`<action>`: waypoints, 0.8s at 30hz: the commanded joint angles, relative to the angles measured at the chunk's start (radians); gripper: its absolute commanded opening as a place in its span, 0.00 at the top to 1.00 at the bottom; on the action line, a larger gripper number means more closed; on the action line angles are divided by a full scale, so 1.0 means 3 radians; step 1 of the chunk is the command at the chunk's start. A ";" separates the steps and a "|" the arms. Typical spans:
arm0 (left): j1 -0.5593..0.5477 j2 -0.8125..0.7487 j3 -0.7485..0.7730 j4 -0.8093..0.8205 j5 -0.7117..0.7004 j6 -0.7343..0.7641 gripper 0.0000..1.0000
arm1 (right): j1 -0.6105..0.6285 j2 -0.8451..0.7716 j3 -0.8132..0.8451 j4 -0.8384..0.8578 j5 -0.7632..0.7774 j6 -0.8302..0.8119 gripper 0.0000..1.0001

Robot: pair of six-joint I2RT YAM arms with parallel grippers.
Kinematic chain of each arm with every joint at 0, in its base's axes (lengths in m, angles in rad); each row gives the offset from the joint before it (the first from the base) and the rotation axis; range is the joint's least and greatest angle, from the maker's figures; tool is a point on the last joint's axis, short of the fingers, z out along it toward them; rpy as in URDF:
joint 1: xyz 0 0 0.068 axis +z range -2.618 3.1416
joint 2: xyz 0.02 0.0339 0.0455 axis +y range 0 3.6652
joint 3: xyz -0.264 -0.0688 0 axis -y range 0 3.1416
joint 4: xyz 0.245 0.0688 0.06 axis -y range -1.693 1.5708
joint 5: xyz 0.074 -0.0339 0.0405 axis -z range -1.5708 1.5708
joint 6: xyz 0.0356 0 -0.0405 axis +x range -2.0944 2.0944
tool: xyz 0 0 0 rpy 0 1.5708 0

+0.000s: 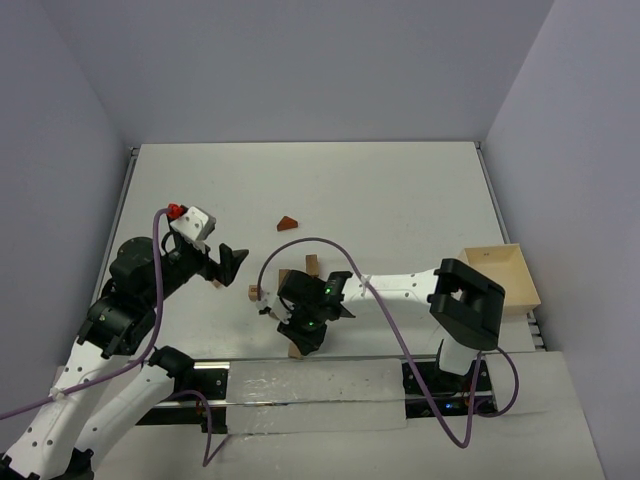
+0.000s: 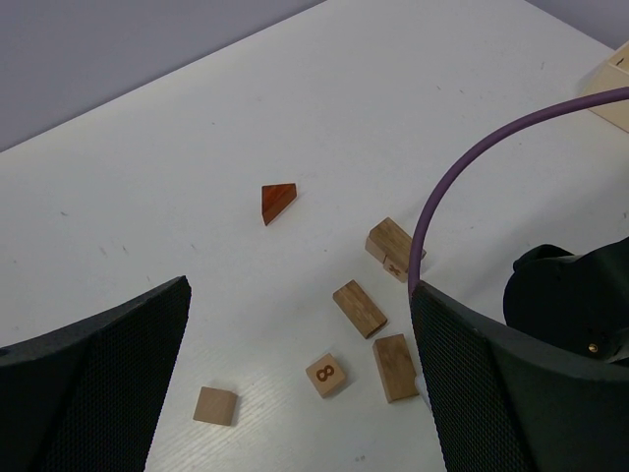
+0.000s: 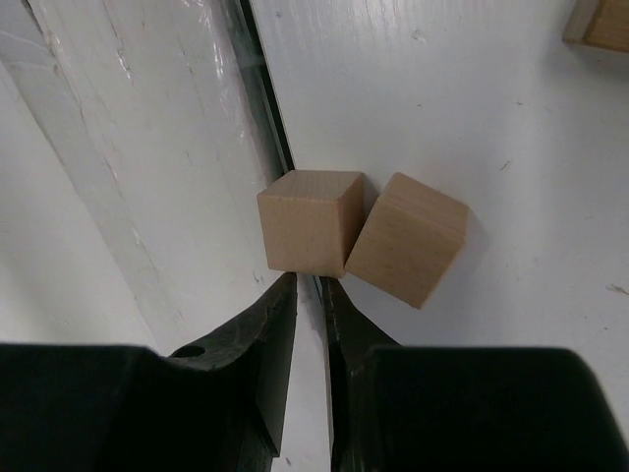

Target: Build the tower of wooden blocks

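The tan wooden blocks lie loose on the white table (image 1: 400, 200); no tower stands. In the left wrist view I see a reddish-brown wedge (image 2: 277, 202), two touching blocks (image 2: 393, 248), two short bricks (image 2: 360, 308) (image 2: 395, 367), a cube marked 8 (image 2: 325, 375) and a small flat block (image 2: 215, 405). My left gripper (image 2: 300, 290) is open and empty above them. My right gripper (image 3: 310, 280) is slightly open and empty. Its tips are at the near face of one of two plain cubes (image 3: 310, 221) (image 3: 408, 238) by the table's front edge.
A pale wooden open tray (image 1: 500, 280) stands at the right edge of the table. A purple cable (image 2: 462, 177) arcs across the left wrist view. The right arm (image 1: 400, 285) reaches leftward over the front of the table. The wedge (image 1: 288, 223) lies apart, farther back.
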 commanded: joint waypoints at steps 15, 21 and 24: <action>0.0049 0.0000 0.0102 0.0160 0.0019 -0.0032 0.01 | -0.0253 -0.0549 0.0032 -0.0140 -0.0027 -0.0023 0.00; 0.0049 0.0049 0.0123 0.0173 0.0068 -0.0024 0.01 | -0.0266 -0.0532 0.0100 -0.0064 0.0148 -0.0069 0.00; 0.0054 0.0061 0.0134 0.0172 0.0071 -0.0022 0.01 | -0.0265 -0.0381 0.0190 0.0002 0.0205 -0.0031 0.00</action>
